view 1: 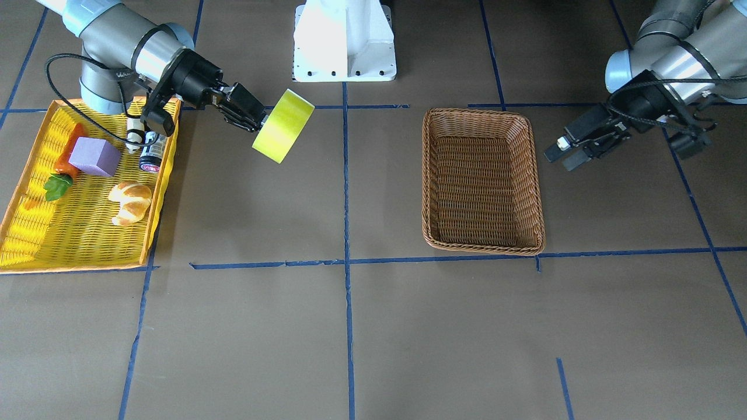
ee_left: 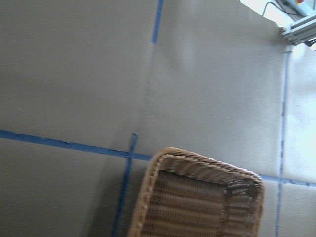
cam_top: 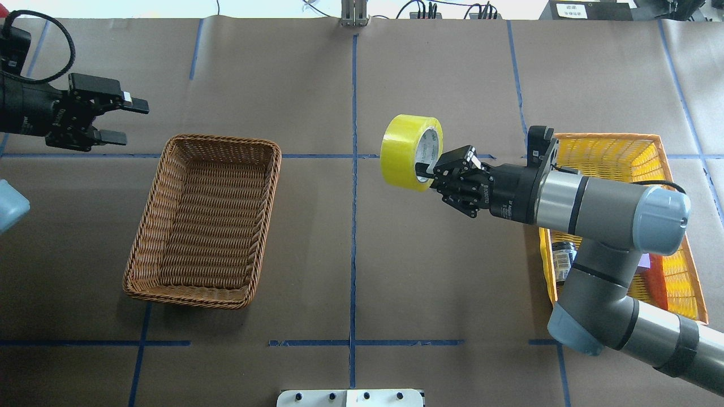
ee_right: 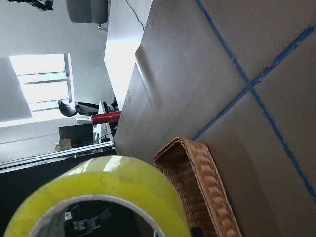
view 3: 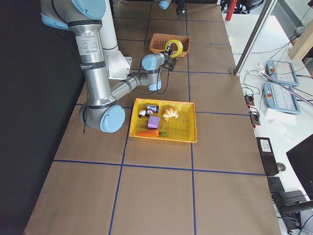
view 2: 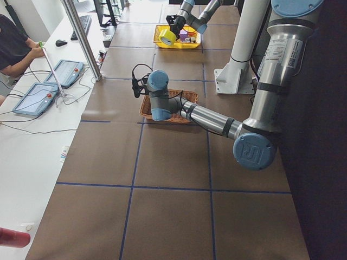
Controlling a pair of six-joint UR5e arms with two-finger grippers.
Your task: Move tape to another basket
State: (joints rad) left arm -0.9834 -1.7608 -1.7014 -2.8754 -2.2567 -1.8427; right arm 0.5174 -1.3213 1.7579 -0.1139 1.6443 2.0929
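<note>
The right fingers (cam_top: 428, 168) are clamped on the wall of the tape (cam_top: 410, 151), with 1 of them visible inside the core. The roll hangs on edge in the air, clear of the surface (cam_top: 350, 254). It is between the 2 baskets. It is out of the yellow basket (cam_top: 599, 136), just on the right arm's side of the middle blue line, and well apart from the wicker basket (cam_top: 223, 141), which has nothing in it.

The left fingers (cam_top: 138, 105) are spread with nothing between them, hovering near the wicker basket's far outer corner and apart from it.

I judge the pickup done and the carry about half made. What is left is to bring the roll over the wicker basket, lower it in and let go. A croissant (view 1: 131, 201) and a purple block (view 1: 94, 156) lie in the yellow basket.
</note>
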